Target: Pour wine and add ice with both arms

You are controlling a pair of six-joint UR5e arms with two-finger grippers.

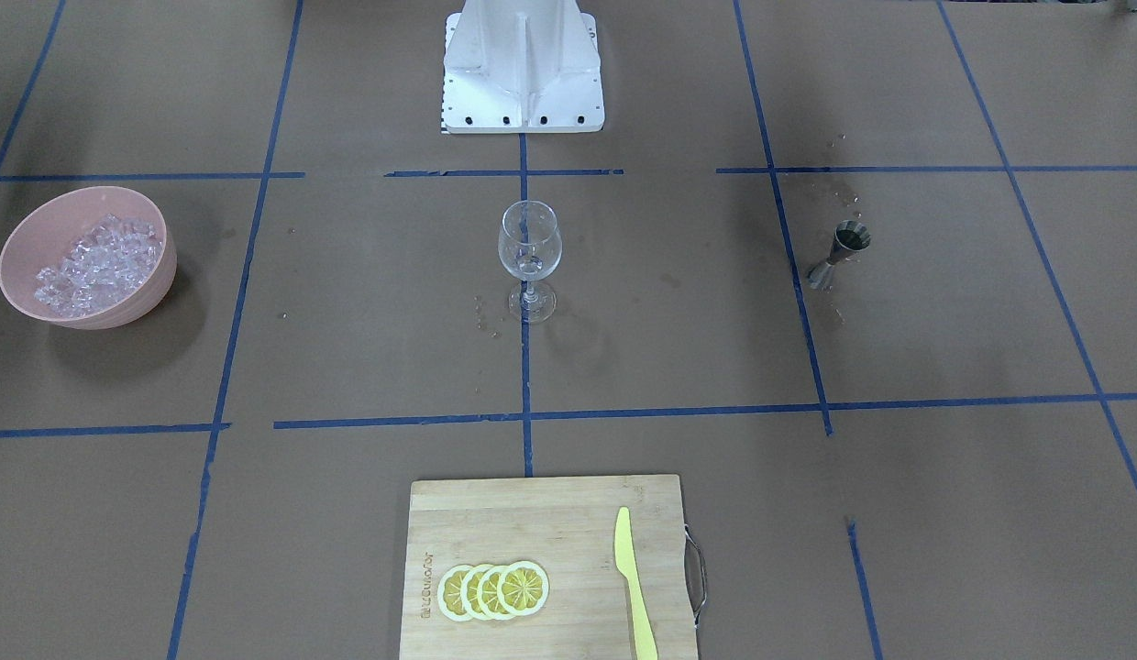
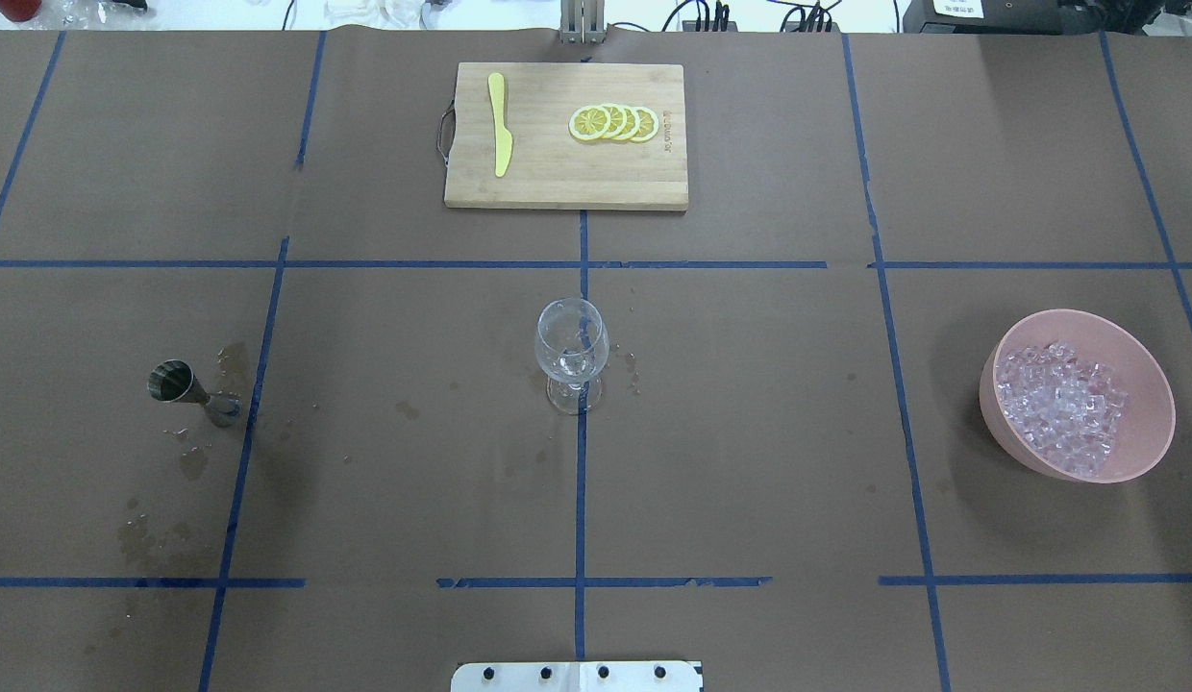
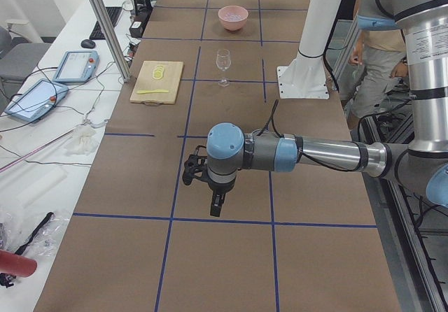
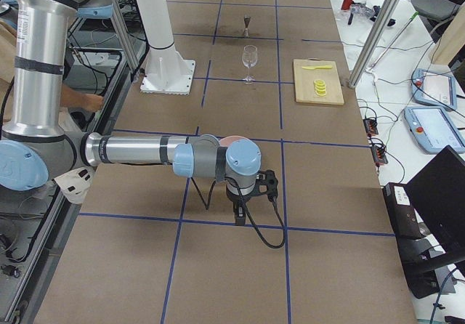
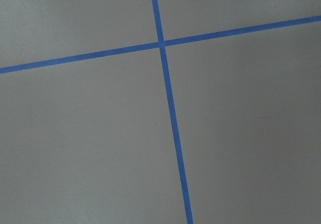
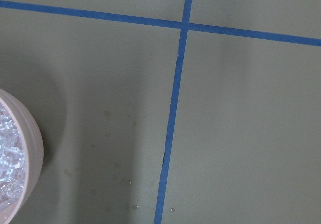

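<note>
Tools: left tool [image 3: 216, 210] and right tool [image 4: 240, 219] point down over the brown surface [image 2: 750, 432]; opening cannot be told (side views only), both holding nothing.
Done: a little clear wine [image 1: 529, 267] seemingly sits in the stemmed glass [image 2: 572, 351]; steel jigger [image 2: 194, 392] upright among wet spots.
To do: glittering ice [image 2: 1062, 408] heaped in the smooth pink bowl [image 2: 1149, 432], none in glass.

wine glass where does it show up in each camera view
Front-facing: wine glass at centre, above the cutting board.
Overhead: glass at centre, below the board.
Left: glass top middle, right of the board.
Right: glass top middle, left of the board.
Left wrist: not in it.
Right wrist: not in it.
Shared landmark: the cutting board.
</note>
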